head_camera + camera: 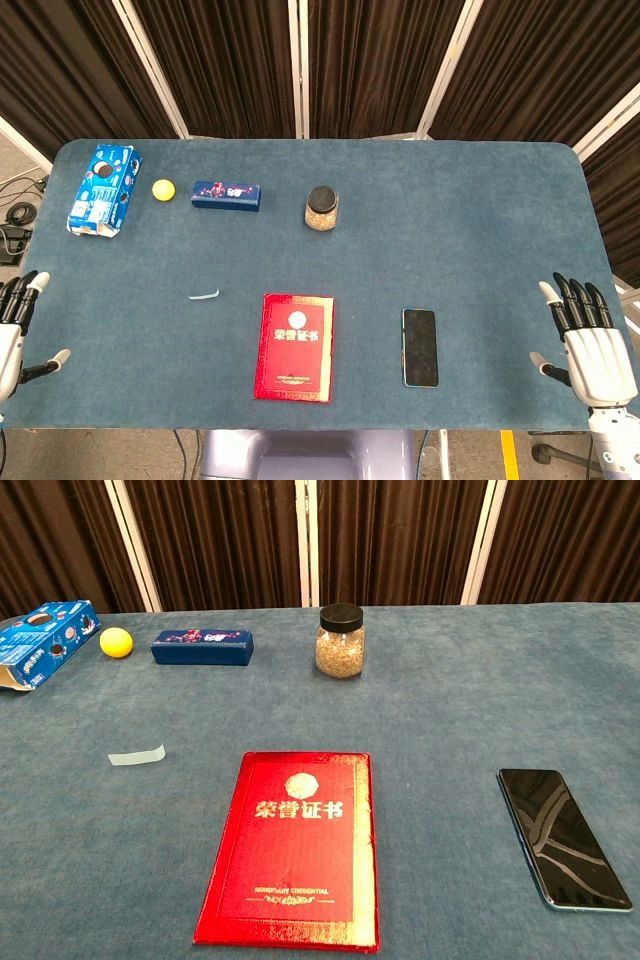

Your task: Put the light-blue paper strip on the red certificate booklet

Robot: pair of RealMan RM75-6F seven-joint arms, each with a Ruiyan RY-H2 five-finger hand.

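Observation:
The light-blue paper strip (205, 294) (136, 755) stands on its long edge on the blue cloth, left of the red certificate booklet (294, 347) (293, 846) and apart from it. The booklet lies closed near the table's front edge, gold lettering up. My left hand (14, 328) hovers at the table's left edge, fingers apart, holding nothing. My right hand (588, 340) stands at the right edge, fingers spread and empty. Neither hand shows in the chest view.
A black phone (420, 346) (562, 836) lies right of the booklet. Along the back stand a jar with a black lid (321, 208) (340, 640), a dark-blue box (227, 194) (201, 646), a yellow ball (161, 188) (116, 641) and a blue carton (103, 189) (40, 643).

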